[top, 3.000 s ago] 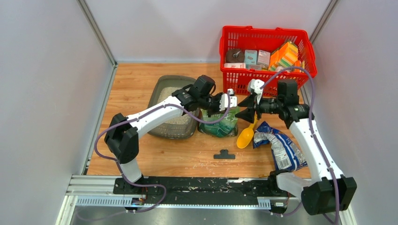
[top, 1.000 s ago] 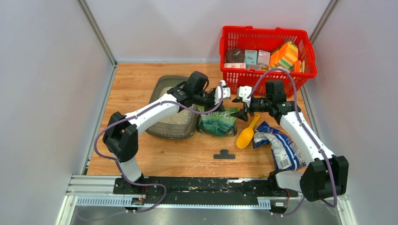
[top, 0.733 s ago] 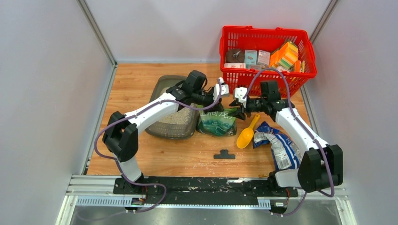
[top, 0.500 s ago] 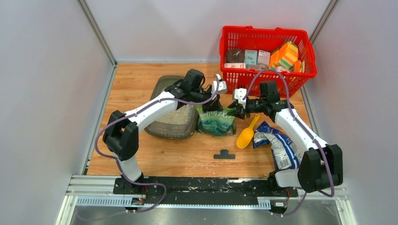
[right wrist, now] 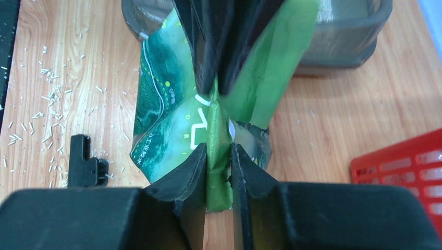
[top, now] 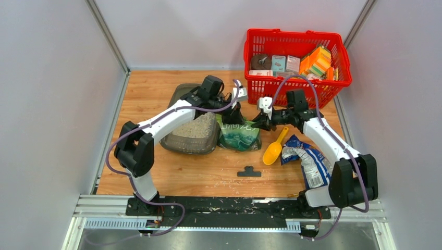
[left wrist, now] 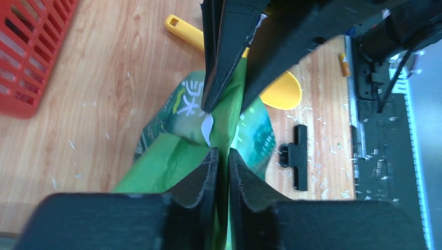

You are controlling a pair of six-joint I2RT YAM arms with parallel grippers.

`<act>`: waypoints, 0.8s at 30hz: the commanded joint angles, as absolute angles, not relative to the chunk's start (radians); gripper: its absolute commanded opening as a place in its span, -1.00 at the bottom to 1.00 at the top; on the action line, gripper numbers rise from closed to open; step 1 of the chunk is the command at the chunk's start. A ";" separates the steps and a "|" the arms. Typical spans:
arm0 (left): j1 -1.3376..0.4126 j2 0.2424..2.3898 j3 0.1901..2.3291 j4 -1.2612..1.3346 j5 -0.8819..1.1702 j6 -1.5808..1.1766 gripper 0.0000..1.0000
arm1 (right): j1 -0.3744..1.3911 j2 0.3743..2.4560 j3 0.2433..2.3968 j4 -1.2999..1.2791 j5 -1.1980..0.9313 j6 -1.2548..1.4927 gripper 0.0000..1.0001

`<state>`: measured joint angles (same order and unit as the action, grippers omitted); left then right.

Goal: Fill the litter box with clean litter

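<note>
The litter box (top: 183, 95) is a dark grey tray left of centre, with pale beige clean litter (top: 197, 128) lying in it. A green bag (top: 241, 135) stands just right of the tray. My left gripper (top: 234, 115) is shut on the bag's top edge, seen in the left wrist view (left wrist: 222, 153) with green film (left wrist: 172, 161) between the fingers. My right gripper (top: 256, 124) is shut on the same top edge from the right (right wrist: 219, 151), facing the left gripper. The tray wall (right wrist: 344, 41) lies just beyond the bag (right wrist: 167, 120).
A red plastic basket (top: 294, 57) of boxes stands at the back right. A yellow scoop (top: 274, 148) and a blue-silver bag (top: 312, 164) lie right of the green bag. A black clip (top: 249, 171) lies in front, with spilled grains around it.
Both grippers have moved slightly left, the right one also down to the green bag's top edge. The left stays shut on the bag, and the right has closed on it.
</note>
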<state>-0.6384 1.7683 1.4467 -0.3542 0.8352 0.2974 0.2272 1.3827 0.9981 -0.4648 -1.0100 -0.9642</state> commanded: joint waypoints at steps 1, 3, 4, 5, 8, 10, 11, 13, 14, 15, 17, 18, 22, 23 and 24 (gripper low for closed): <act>-0.572 1.726 1.506 -0.472 0.910 0.392 -0.46 | 0.218 1.440 1.049 -0.607 -0.931 -0.960 -0.61; -0.568 1.704 1.500 -0.579 0.899 0.493 -0.28 | 0.218 1.457 1.075 -0.659 -0.939 -0.965 -0.65; -0.568 1.695 1.493 -0.613 0.891 0.606 -0.24 | 0.218 1.459 1.089 -0.669 -0.942 -0.965 -0.66; -0.568 1.687 1.483 -0.644 0.876 0.667 -0.21 | 0.218 1.456 1.092 -0.678 -0.943 -0.962 -0.67; -0.557 1.660 1.425 -0.709 0.805 0.820 -0.20 | 0.218 1.448 1.101 -0.692 -0.943 -0.937 -0.75; -0.540 1.660 1.420 -0.755 0.804 0.894 -0.22 | 0.218 1.442 1.108 -0.689 -0.940 -0.920 -0.79; -0.537 1.664 1.427 -0.770 0.799 0.911 -0.25 | 0.215 1.439 1.109 -0.690 -0.939 -0.913 -0.80; -0.525 1.683 1.436 -0.808 0.807 0.936 -0.34 | 0.218 1.437 1.112 -0.678 -0.934 -0.870 -0.83; -0.522 1.690 1.448 -0.824 0.811 0.945 -0.38 | 0.218 1.439 1.118 -0.672 -0.931 -0.853 -0.84; -0.520 1.703 1.454 -0.853 0.815 0.960 -0.48 | 0.218 1.443 1.120 -0.672 -0.933 -0.833 -0.85; -0.514 1.716 1.472 -0.883 0.821 0.971 -0.76 | 0.218 1.445 1.129 -0.663 -0.928 -0.804 -0.88; -0.511 1.726 1.479 -0.906 0.825 0.969 -0.81 | 0.216 1.447 1.134 -0.663 -0.927 -0.790 -0.89; -0.448 1.732 1.480 -0.888 0.893 0.852 -1.00 | 0.187 1.462 1.143 -0.667 -0.923 -0.746 -0.96; -0.434 1.736 1.479 -0.867 0.944 0.810 -1.00 | 0.180 1.465 1.146 -0.669 -0.931 -0.736 -0.98; -0.425 1.744 1.479 -0.861 0.968 0.722 -1.00 | 0.172 1.473 1.152 -0.669 -0.937 -0.729 -0.98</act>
<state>-0.5076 1.7267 1.4635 -0.7616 0.8871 0.8825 0.2249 1.4544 1.1095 -0.6472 -0.9779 -0.8013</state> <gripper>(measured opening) 0.024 0.142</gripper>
